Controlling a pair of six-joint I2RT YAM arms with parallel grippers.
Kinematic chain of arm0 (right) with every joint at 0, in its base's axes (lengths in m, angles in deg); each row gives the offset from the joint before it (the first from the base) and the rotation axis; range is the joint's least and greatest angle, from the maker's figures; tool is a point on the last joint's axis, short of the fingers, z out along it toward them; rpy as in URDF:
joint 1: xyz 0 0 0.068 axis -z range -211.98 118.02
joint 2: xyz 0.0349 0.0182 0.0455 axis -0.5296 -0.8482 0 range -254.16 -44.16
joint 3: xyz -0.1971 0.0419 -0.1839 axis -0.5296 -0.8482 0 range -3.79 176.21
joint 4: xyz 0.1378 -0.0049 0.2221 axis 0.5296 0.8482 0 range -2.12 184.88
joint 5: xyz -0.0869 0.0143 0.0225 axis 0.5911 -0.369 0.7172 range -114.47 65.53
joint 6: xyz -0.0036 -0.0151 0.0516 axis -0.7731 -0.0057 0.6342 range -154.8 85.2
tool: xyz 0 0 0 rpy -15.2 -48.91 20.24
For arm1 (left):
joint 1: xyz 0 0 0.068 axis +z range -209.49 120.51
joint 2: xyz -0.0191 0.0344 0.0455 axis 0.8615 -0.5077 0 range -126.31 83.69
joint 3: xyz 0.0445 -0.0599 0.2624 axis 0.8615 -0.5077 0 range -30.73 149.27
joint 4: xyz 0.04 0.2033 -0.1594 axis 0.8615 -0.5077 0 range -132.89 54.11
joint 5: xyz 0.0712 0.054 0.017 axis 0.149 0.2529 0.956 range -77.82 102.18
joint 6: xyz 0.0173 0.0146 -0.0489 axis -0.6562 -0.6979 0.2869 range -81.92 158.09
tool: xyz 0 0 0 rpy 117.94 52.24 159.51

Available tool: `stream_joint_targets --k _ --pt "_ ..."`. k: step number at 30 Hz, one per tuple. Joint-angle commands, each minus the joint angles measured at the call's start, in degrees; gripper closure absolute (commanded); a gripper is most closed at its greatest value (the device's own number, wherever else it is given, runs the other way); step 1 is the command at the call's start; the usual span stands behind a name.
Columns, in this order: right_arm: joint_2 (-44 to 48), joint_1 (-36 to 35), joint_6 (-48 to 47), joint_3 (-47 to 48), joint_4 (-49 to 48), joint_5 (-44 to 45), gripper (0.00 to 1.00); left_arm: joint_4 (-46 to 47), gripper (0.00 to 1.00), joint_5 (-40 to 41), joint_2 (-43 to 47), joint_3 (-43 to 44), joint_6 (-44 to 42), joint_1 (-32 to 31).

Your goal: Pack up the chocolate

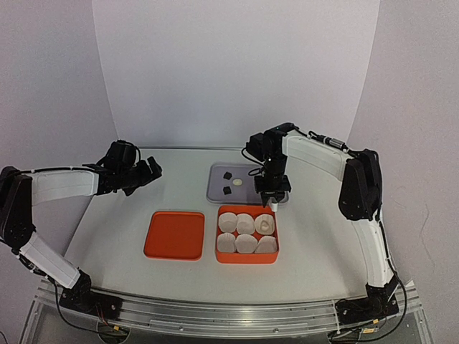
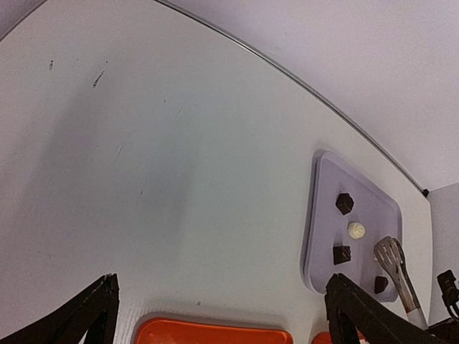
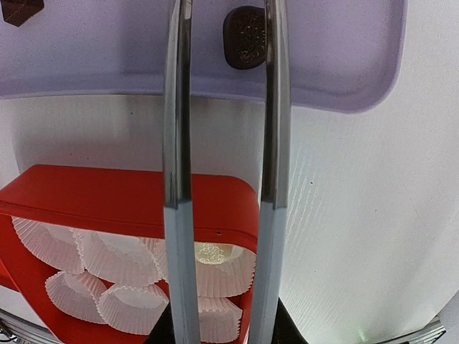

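The right gripper [image 1: 272,192] is clamping a pair of metal tongs [image 3: 178,143] and holding them over the near right corner of the lavender tray [image 1: 215,193]. In the right wrist view the two tong arms are standing apart in a narrow gap. One dark chocolate [image 3: 246,36] is lying on the tray between them, close against one arm and clear of the other, so nothing is being squeezed; the tips are running out of the frame. From the left wrist, that same piece [image 2: 381,284] is sitting just beside the tong head [image 2: 393,259], with two more dark chocolates [image 2: 344,203] and a cream chocolate [image 2: 356,230] spread along the tray. A pale speck near the tray's middle in the top view is that same cream chocolate. The orange box [image 1: 247,259] is sitting just in front of the tray, filled with six white paper cups [image 1: 228,222] — the far right cup is holding a cream piece [image 3: 213,252], and the others are showing no filling. The orange lid [image 1: 174,234] is lying flat beside the box on its left. The left gripper [image 1: 150,170] is hovering over the table [image 1: 107,229] well to the left of the tray, its fingers [image 2: 93,315] spread wide and gripping nothing.
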Motion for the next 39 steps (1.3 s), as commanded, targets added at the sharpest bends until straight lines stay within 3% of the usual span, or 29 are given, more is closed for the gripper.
stream_joint_targets --k 1,6,12,22,32,39 --pt "2.34 0.13 0.2 1.61 2.52 0.86 0.91 0.48 0.0 1.05 1.21 -0.51 0.48 0.35" --pt "5.84 -0.05 -2.29 1.22 2.17 3.27 0.95 0.75 0.0 1.03 1.36 -0.51 0.5 0.35" --pt "13.82 -1.93 -6.6 -6.13 -0.44 6.0 0.97 0.41 0.0 1.23 1.93 -0.61 0.39 0.36" --pt "24.97 -7.76 -7.81 -16.58 -3.82 0.8 0.98 0.5 0.0 0.81 2.06 -0.62 0.68 0.35" --pt "29.83 -13.19 -6.52 -25.56 -4.08 -9.46 0.99 -0.02 0.0 1.65 2.82 -0.88 0.85 0.35" --pt "30.6 -15.69 -4.22 -28.86 -4.04 -8.93 0.99 -0.03 0.0 2.2 4.27 -2.03 1.04 0.34"
